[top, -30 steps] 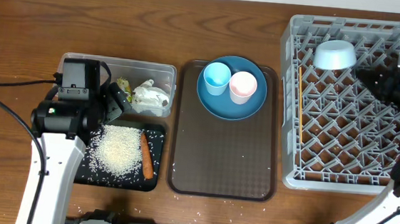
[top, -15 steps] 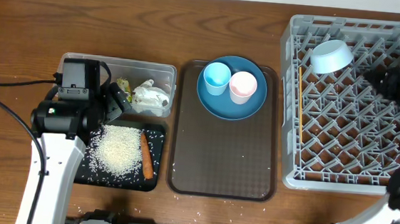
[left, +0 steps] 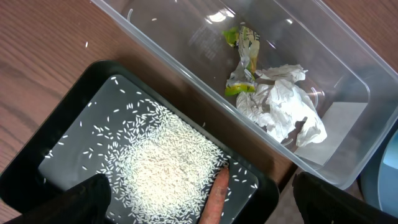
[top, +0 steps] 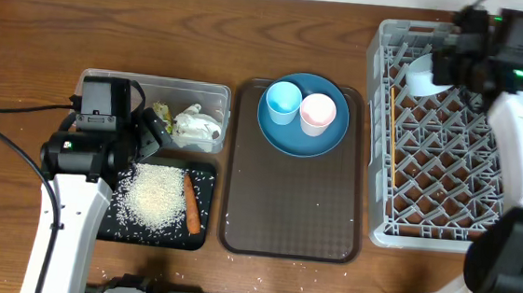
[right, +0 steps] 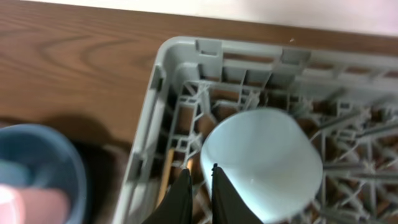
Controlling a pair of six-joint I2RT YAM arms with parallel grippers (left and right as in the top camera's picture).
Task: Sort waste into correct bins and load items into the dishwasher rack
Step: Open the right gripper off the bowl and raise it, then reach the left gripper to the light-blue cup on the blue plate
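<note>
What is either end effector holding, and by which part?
Left end effector: nothing. Right end effector: nothing.

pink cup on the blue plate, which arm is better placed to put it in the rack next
Right, probably. The pink cup sits toward the rack, and the right end effector is over that rack, and holds nothing. The left end effector is open over the black tray, farther away.

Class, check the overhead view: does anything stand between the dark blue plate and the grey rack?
Nothing visible does. Only the rim of the brown tray lies between the plate and the near wall of the rack.
</note>
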